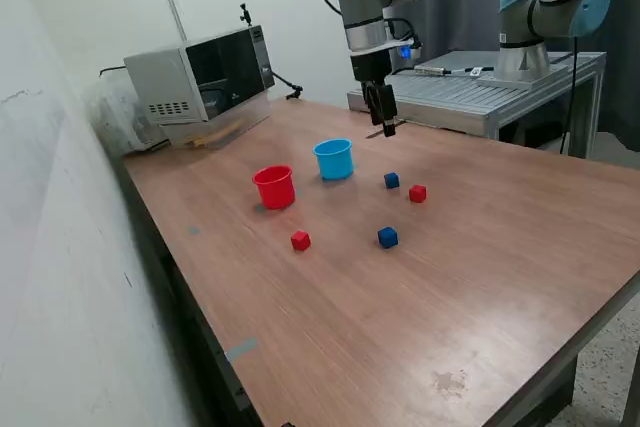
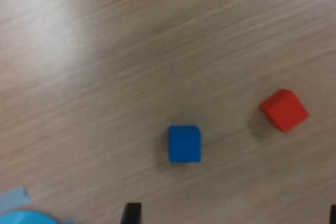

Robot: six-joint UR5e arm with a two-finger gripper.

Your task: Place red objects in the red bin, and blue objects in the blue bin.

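hanging above the desk (image 1: 480, 277), the claw (image 1: 384, 127) carries nothing; its fingers look close together in the exterior view, but the wrist view shows only two dark tips at the frame edge, so i cannot tell how far open it is. almost straight below it, slightly toward the camera, sits a blue cube (image 1: 391, 180) with a red cube (image 1: 417, 193) just beside it on the exterior view's right, the two apart, not touching. the blue cup (image 1: 334, 159) stands near the claw on the exterior view's left, the red cup (image 1: 274, 187) further that way, and both appear empty, so no sorting looks done yet. a second blue cube (image 1: 388, 237) and a second red cube (image 1: 300, 240) lie well apart from the claw, nearer the desk's front. the step in hand seems to be picking the blue cube under the claw – in the wrist view it (image 2: 185, 144) sits close to centre with the red one (image 2: 284, 109) off to one side. to do it well, centre over the cube, square the fingers to two flat faces, and descend so neither finger nudges the red neighbour – then lift clear before swinging to the blue cup, whose rim (image 2: 23, 217) shows at the frame corner.
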